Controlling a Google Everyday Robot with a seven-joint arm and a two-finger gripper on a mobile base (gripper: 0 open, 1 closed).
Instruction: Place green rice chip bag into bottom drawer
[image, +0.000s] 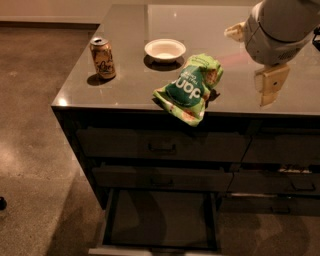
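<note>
So, bottom drawer (160, 220) open, green rice chip bag (192, 87) ungrasped at surface (125, 85) near edge, claw (270, 86) right of it, wide open.

Green rice chip bag (190, 88) crinkled at counter (131, 89) edge — bottom drawer (161, 221) open below — gripper (268, 94) off right.

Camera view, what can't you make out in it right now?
- Gripper, above the counter right of the green rice chip bag: its arm is cut off by the top and right edges.
- Bottom drawer: open, front rim cut off by the bottom edge.
- Gold can: label lettering too small to read.
</note>
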